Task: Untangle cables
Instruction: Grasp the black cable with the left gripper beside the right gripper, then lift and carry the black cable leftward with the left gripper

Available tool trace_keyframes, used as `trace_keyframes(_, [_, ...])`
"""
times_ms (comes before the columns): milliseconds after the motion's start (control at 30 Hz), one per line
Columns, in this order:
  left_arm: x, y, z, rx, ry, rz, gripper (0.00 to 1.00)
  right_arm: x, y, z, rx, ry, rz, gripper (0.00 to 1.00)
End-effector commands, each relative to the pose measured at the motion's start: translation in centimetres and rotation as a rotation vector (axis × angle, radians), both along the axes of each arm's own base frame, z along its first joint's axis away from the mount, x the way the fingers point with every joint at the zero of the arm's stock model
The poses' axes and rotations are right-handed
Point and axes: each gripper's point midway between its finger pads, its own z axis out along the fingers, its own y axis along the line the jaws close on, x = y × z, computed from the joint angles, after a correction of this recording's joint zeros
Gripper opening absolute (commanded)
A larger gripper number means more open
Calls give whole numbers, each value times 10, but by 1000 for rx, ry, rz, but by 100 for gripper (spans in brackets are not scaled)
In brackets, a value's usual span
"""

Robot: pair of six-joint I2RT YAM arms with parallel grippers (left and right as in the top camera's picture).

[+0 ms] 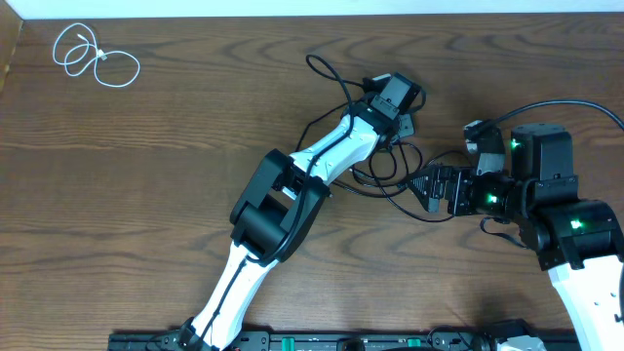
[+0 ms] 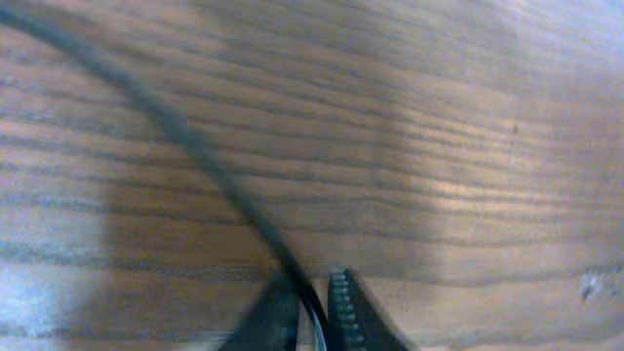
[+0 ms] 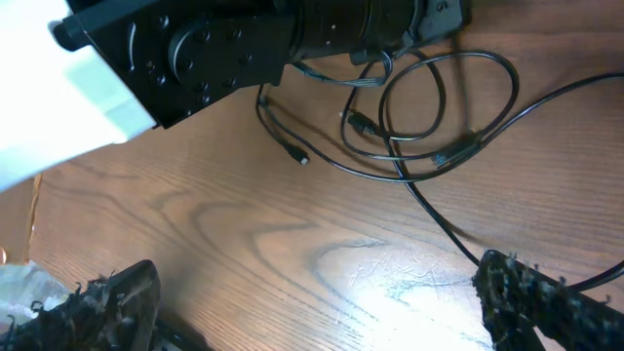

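Two black cables (image 1: 390, 174) lie tangled in loops at the table's middle, between my two grippers. My left gripper (image 1: 402, 119) points down at the tangle's far side. In the left wrist view its jaws (image 2: 317, 314) are shut on a thin black cable (image 2: 180, 132) that runs up to the left. My right gripper (image 1: 426, 187) is open and empty, high over the table at the tangle's right edge. In the right wrist view its jaws (image 3: 322, 310) are spread wide, with the black loops (image 3: 434, 112) and a small plug (image 3: 302, 158) ahead. The white cable (image 1: 95, 56) lies coiled at the far left corner.
The left arm's body (image 3: 224, 49) hangs over the tangle's far side in the right wrist view. A thicker black cord (image 1: 556, 105) runs from the right arm toward the table's right edge. The table's far edge (image 1: 312, 14) runs along the top.
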Motion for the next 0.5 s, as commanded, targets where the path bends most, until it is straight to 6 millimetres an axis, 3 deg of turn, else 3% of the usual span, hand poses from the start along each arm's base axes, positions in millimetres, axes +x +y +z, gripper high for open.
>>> trace_keyframes(0, [5, 6, 1, 11, -8, 10, 8, 1, -2, 3, -3, -11, -5, 99])
trace_keyframes(67, [6, 7, 14, 1, -21, 13, 8, 1, -2, 3, -3, -10, -5, 99])
trace_keyframes(267, [16, 18, 103, -81, -126, 38, 8, 0, -2, 2, -5, -4, -6, 99])
trace_keyframes(400, [15, 33, 202, -192, -260, 59, 8, 0, -2, 2, -5, -4, -5, 99])
trace_keyframes(433, [10, 43, 249, -242, -328, 68, 7, 0, -2, 2, -5, -4, -5, 99])
trace_keyframes(467, [6, 48, 270, -265, -360, 72, 7, 0, -2, 2, -5, -4, -5, 99])
